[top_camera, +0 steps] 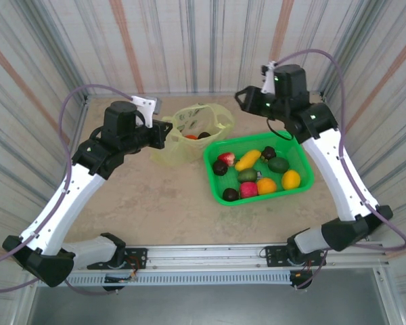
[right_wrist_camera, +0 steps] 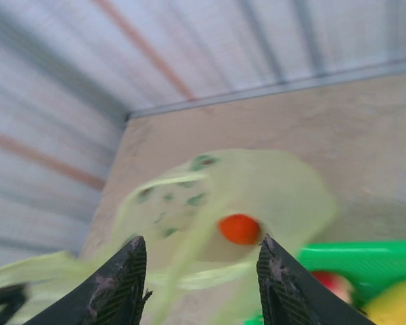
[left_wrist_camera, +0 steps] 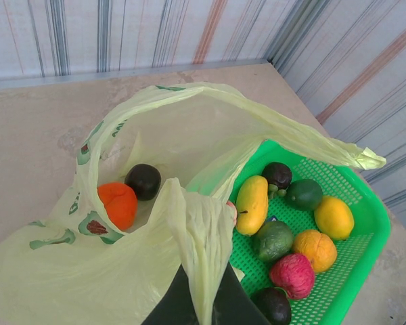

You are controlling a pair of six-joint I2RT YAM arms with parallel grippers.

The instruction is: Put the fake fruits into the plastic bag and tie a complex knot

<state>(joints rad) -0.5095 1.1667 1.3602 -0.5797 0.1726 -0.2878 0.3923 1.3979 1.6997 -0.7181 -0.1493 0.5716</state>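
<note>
Plastic bag [left_wrist_camera: 155, 135]: is sitting on the table between the left arm and the basket, its mouth gaping upward; in the top view [top_camera: 189, 135] it is leaning against the basket's far left corner, and its handle loops are hanging loose and untied.
Green basket [top_camera: 304, 181]: is resting just right of the bag and is carrying most of the load.
Left gripper [left_wrist_camera: 203, 308]: is pinching the bag's left rim with its jaws fully closed on the film, lifting that edge so the mouth is staying wide.
Right gripper [right_wrist_camera: 200, 247]: is hovering above the bag's far right side with jaws partway apart and nothing visibly between them; the wrist view is blurred, so I cannot tell whether a handle strip is passing through.
Fake fruits in the basket [top_camera: 247, 160]: about ten are lying there, among them a long yellow one, a strawberry, a pink one, an orange, greens and dark ones.
Fake fruits in the bag: an orange one [left_wrist_camera: 118, 204] and a dark one [left_wrist_camera: 143, 181] are lying touching at the bottom.
Progress: loading is looking barely begun, with two in and the bulk waiting.
Knot: is not yet being started, and I judge it cannot be until the basket is emptied.
</note>
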